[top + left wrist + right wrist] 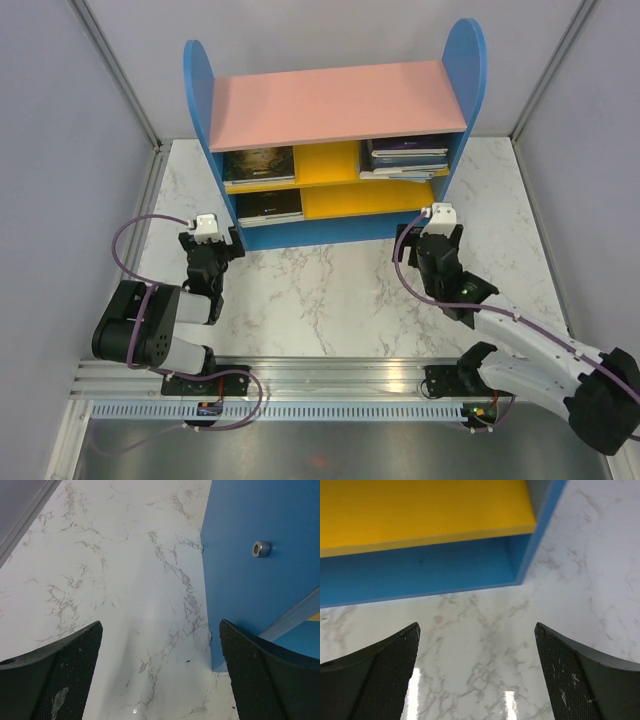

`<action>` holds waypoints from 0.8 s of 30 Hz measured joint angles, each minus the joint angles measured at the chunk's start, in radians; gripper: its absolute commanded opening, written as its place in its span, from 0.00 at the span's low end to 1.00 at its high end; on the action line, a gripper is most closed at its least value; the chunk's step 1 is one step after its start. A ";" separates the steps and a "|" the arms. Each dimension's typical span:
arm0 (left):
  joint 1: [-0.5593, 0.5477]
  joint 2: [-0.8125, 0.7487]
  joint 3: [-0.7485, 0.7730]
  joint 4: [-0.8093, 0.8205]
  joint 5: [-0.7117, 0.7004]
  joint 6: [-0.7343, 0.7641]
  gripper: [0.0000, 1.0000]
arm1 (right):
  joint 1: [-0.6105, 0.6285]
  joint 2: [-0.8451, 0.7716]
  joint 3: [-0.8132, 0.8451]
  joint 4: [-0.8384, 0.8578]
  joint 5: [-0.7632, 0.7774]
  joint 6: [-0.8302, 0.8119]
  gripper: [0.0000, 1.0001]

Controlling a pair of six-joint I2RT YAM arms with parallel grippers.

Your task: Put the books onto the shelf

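Observation:
The shelf (330, 100), with blue sides, a pink top and yellow boards, stands at the back of the marble table. Books lie flat in it: a dark forest-cover one (258, 163) upper left, a dark one (268, 206) lower left, a stack (405, 156) upper right. My left gripper (210, 243) hangs open over bare marble just left of the shelf's blue side panel (260, 555). Open too, my right gripper (437, 232) hovers in front of the shelf's lower right corner (520, 575). Neither holds anything, as both wrist views show bare marble between the fingers.
Grey walls close in the table on the left, right and back. A metal rail (300, 375) runs along the near edge under both arm bases. The marble tabletop (330, 300) stretches between the arms and the shelf.

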 measured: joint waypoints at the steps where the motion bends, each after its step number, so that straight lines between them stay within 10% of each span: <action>1: 0.000 0.000 0.000 0.002 0.000 0.000 1.00 | -0.056 0.022 -0.023 0.029 -0.015 -0.012 0.98; 11: 0.000 0.000 0.000 0.003 -0.001 0.000 1.00 | -0.511 0.214 -0.235 0.434 -0.164 -0.168 0.98; 24: 0.000 0.000 0.000 0.004 -0.001 0.000 1.00 | -0.666 0.601 -0.376 1.133 -0.453 -0.267 0.98</action>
